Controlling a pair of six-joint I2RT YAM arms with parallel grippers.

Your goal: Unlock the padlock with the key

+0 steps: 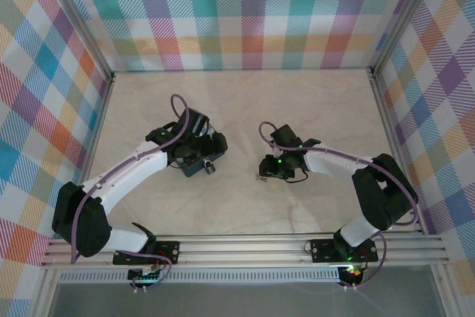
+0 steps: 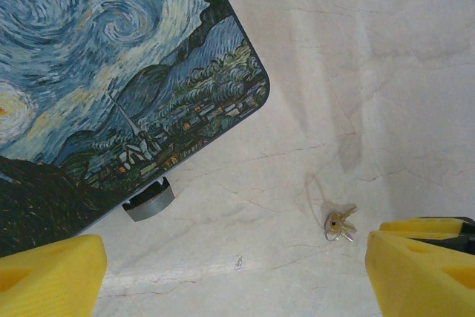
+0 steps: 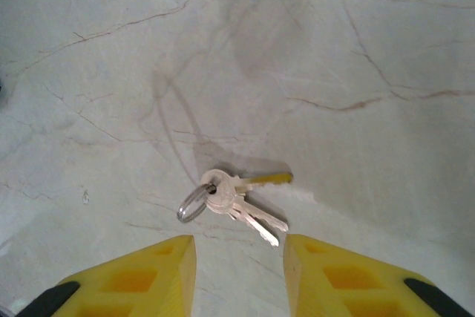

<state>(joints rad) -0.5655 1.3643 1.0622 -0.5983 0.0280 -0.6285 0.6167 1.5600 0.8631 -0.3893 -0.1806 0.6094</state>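
The left jaws are spread wide and grasp nothing, above a corner of the painted box (image 2: 111,72). The padlock (image 2: 148,200) peeks from under the box's edge, its axis unclear. Further right on the pale surface (image 2: 356,50) lies the key (image 3: 249,209) with its ring leftward and blades slanting right, towards the right jaws, which are parted and empty

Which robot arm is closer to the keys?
Right. The right arm has its open jaws just short of the keys, which lie on the table before them. The left arm is farther off, beside the blue picture box.
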